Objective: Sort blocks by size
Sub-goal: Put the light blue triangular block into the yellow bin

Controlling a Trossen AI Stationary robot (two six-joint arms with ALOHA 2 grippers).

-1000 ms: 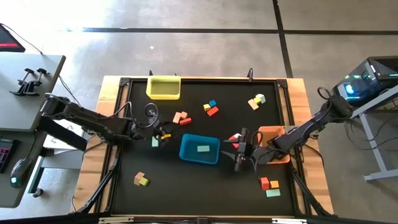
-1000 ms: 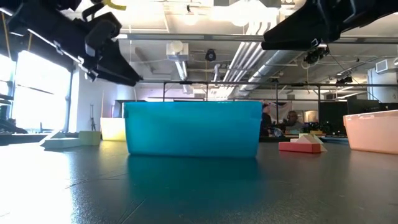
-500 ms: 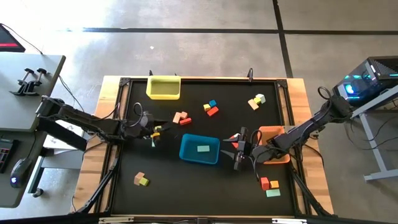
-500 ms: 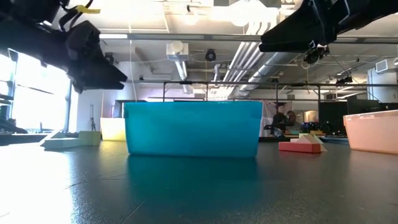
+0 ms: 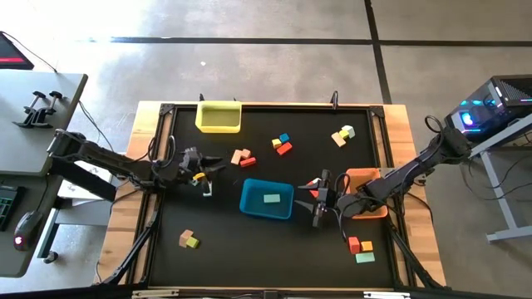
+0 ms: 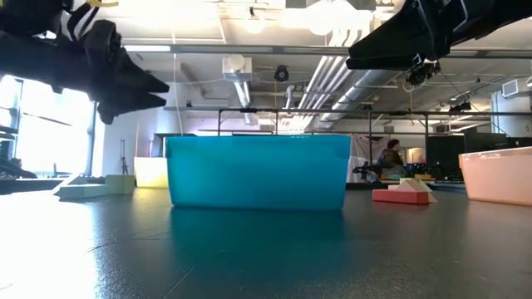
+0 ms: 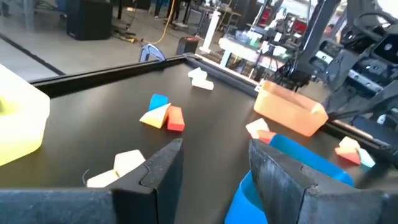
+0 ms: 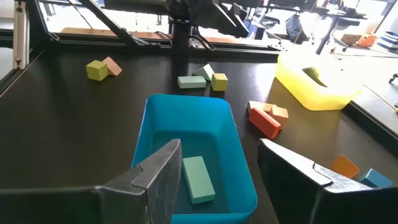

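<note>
Mostly scattered: the blocks lie in small groups over the black table (image 5: 249, 241). One pale green bar (image 5: 272, 198) lies flat inside the blue tray (image 5: 249, 204), near table centre. A tan and red pair (image 5: 242, 157) sits just beyond the tray toward the far edge; a blue, orange and red cluster (image 5: 283, 144) lies further on. A yellow and pale pair (image 5: 342, 134) is near the far right corner. A tan and lime pair (image 5: 189, 240) sits alone at the near left. Red, orange and pale green blocks (image 5: 361, 247) lie near the right edge, just in front of the orange tray (image 5: 362, 175). A pale green bar and small yellow cube (image 5: 205, 186) lie left of the blue tray, close under the left arm.

Left gripper (image 5: 211, 164) hangs above the table's left side, between the yellow tray (image 5: 219, 117) and the blue tray. Fingers (image 7: 161, 165) apart, nothing between them.

Right gripper (image 5: 312, 198) hovers just right of the blue tray, beside the orange tray. Fingers (image 8: 155, 174) spread wide, holding nothing; its wrist view looks down into the blue tray.

Open room: broad bare stretch along the table's near edge, and between the blue tray and the near left pair.
</note>
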